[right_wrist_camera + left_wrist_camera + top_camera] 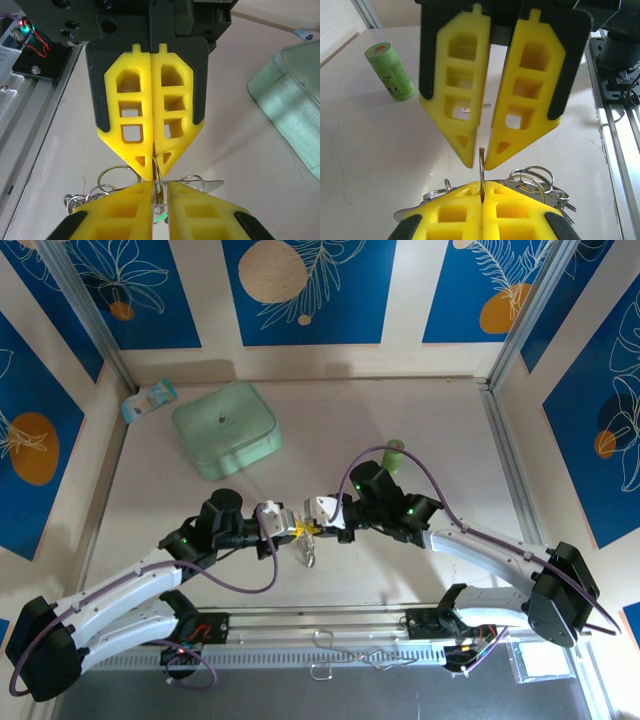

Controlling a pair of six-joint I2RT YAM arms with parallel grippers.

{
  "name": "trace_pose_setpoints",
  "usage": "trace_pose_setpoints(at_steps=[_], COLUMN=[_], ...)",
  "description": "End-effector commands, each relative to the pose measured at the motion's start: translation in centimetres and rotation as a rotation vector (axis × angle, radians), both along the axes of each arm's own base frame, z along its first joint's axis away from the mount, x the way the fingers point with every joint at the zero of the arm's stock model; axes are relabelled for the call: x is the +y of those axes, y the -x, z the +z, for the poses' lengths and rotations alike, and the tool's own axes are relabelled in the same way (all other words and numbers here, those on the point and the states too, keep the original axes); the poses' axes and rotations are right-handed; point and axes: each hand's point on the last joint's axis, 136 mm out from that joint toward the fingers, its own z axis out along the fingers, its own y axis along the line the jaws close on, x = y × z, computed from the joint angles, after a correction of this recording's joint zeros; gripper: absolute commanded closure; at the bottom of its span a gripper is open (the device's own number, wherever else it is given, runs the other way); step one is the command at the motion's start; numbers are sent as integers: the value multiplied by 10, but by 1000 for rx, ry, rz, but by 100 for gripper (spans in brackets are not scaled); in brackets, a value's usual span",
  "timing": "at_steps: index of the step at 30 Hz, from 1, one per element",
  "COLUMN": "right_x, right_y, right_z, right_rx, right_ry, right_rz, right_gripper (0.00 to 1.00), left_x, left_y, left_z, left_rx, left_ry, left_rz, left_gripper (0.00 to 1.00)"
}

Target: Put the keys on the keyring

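Left gripper (481, 194): fingers pressed together, clamped edge-on on one thin wire ring of the keyring (536, 180).
Right gripper (159, 194): fingers a slim gap apart, one on each side of that same ring. I cannot tell whether they actually bite it.
Where the keyring is: mid-table, between the two meeting grippers, with its loose rings and links bunched just beside the left fingertips.
Keys (160, 218): a speck of green shows under the right fingers. It is probably a key head, but it is too small to be sure.
Handling, as I judge it: the bunch is light and floppy, so it will swing and twist. The wire is hard, smooth and springy and could slip out of soft pads.
Where to hold: the single ring itself, pinched flat across its wire, close to the other grip so that it cannot rotate.
Bystanders: green cylinder (390, 71) and mint box (290, 100), both well apart.
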Motion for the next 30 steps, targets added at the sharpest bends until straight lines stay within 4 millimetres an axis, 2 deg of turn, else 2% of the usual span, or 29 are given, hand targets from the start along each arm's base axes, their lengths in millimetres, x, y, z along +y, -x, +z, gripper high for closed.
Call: trace_pose_setpoints(at_steps=[1,3,6,9,11,22,30], right_x=[5,4,3,2,0,-9,-7], right_y=[3,3,5,9,11,23,26], right_z=[7,6,6,12,16,22,25], right_rx=[3,5,15,58,88,180,189], right_ry=[-7,-1,-3,-51,-94,-192,-211], right_rz=[25,25,31,47,57,121,143], right_gripper=[92,100,100,100,100,100,100], left_x=[-6,-6,-6,-5,-5,-5,-7], left_y=[0,0,0,1,4,19,23], left_z=[23,23,25,26,27,33,39], left_rx=[-48,-48,-54,-64,-73,-98,-85], left_ry=[42,42,52,95,137,316,368], left_rz=[-25,-24,-21,-13,-20,-72,-98], left_gripper=[100,100,100,75,70,70,76])
